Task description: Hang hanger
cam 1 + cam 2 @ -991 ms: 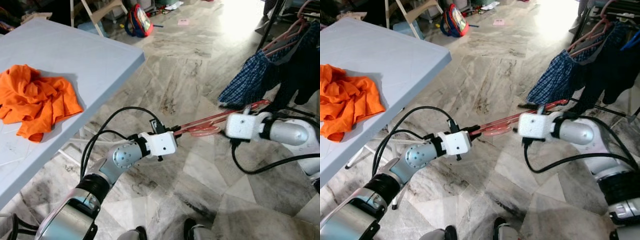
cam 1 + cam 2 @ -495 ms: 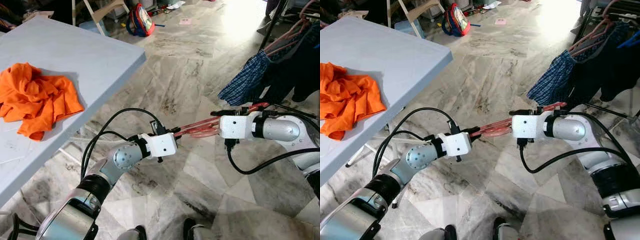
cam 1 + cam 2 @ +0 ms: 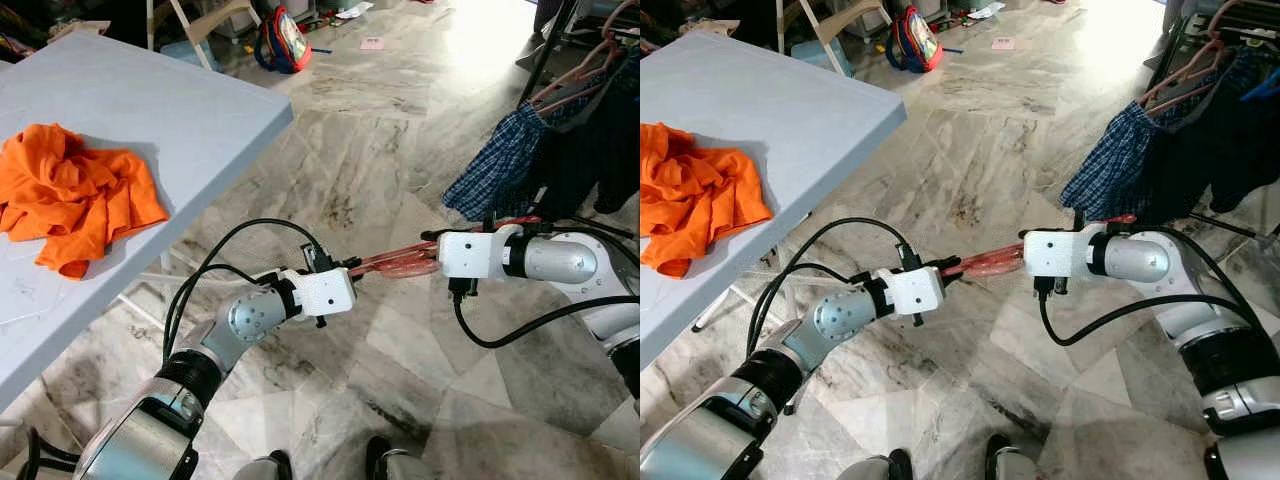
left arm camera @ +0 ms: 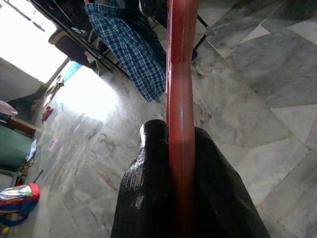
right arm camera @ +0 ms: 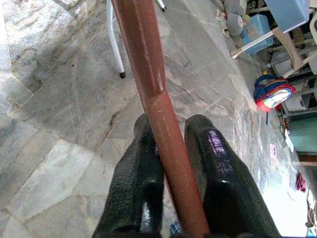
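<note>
A red plastic hanger is held level over the marble floor between my two grippers. My left gripper is shut on its near end; in the left wrist view the fingers press against the hanger's bar. My right gripper is open around the hanger farther along, pointing back toward the left one. In the right wrist view its fingers stand on either side of the red bar. The hanger's far end pokes out behind the right wrist.
A clothes rack stands at the far right with a plaid garment, dark clothes and pink hangers. A pale blue table with an orange cloth is on the left. A backpack lies beyond.
My right gripper has slid along the hanger toward the left gripper, narrowing the gap between them. The left arm has hardly moved.
</note>
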{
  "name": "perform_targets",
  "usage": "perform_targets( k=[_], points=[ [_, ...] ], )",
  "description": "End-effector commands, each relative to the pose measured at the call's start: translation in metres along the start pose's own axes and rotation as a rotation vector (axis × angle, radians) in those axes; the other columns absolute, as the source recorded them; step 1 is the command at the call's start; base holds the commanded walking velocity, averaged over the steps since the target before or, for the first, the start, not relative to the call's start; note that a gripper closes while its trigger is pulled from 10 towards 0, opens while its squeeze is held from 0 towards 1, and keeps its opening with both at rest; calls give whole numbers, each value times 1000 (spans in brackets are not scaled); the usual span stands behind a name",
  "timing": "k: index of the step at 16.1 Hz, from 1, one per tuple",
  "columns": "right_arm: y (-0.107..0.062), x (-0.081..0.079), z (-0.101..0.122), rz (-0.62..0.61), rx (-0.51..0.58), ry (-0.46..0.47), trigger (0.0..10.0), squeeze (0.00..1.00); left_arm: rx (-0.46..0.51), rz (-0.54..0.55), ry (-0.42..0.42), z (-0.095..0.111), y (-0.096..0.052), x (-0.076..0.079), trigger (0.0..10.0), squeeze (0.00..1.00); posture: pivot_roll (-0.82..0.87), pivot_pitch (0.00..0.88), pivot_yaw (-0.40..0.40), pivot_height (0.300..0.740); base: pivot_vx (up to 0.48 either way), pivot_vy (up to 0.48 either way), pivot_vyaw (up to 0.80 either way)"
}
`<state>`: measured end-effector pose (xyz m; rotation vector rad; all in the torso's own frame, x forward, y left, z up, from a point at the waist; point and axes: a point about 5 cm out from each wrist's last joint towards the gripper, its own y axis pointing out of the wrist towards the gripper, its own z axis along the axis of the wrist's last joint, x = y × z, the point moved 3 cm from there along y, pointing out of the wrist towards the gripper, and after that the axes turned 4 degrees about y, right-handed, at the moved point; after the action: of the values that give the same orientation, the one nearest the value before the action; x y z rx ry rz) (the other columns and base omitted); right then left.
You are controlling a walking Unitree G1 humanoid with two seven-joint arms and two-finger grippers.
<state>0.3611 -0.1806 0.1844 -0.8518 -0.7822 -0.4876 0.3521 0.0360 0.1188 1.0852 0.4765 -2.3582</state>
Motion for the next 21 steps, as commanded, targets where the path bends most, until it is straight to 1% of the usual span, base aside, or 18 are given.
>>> perform_targets(
  k=[1, 9, 10, 11, 12, 13, 14, 16, 17, 18, 19, 21],
  points=[
    [2, -4, 0, 9, 9, 2, 0, 0, 1, 7, -9, -2, -2, 2, 10000, 0, -6, 229, 87, 740, 0, 0, 0],
    [3, -7, 0, -2, 14, 14, 0, 0, -3, 11, -3, -3, -2, 2, 10000, 0, -9, 233, 86, 740, 0, 0, 0],
    [2, -6, -1, -9, 14, 14, 0, 0, -6, 16, 0, -3, -3, 1, 10000, 0, -8, 233, 86, 740, 0, 0, 0],
    [2, -1, 0, -46, 14, -4, 0, 0, -12, 35, 18, -4, -3, -2, 10000, 0, -7, 234, 85, 740, 0, 0, 0],
    [1, 6, 1, -95, 14, -31, 0, 0, -19, 61, 41, -4, -4, -5, 10000, 0, -7, 235, 84, 740, 0, 0, 0],
    [0, 21, 5, -196, 28, -53, 0, 0, -29, 159, 69, -4, -5, -22, 10000, 0, -7, 237, 84, 740, 0, 0, 0],
    [-1, 26, 7, -231, 35, -61, 0, 0, -31, 192, 76, -4, -6, -29, 10000, 0, -6, 237, 84, 740, 0, 0, 0],
    [-4, 37, 11, -312, 43, -78, 0, 0, -45, 300, 124, -4, -10, -49, 10000, 0, -6, 239, 85, 740, 0, 0, 0],
    [-4, 39, 11, -326, 44, -82, 0, 0, -50, 321, 124, -4, -11, -52, 10000, 0, -6, 239, 85, 740, 0, 0, 0],
    [-4, 41, 12, -352, 49, -92, 0, 0, -62, 367, 146, -5, -13, -59, 10000, 0, -5, 242, 86, 740, 0, 0, 0],
    [-4, 42, 12, -372, 47, -108, 0, 0, -67, 387, 147, -6, -13, -61, 10000, 0, -5, 243, 86, 740, 0, 0, 0],
    [-4, 46, 11, -404, 42, -119, 0, 0, -75, 434, 176, -6, -15, -67, 10000, 0, -5, 242, 86, 740, 0, 0, 0]
  ],
)
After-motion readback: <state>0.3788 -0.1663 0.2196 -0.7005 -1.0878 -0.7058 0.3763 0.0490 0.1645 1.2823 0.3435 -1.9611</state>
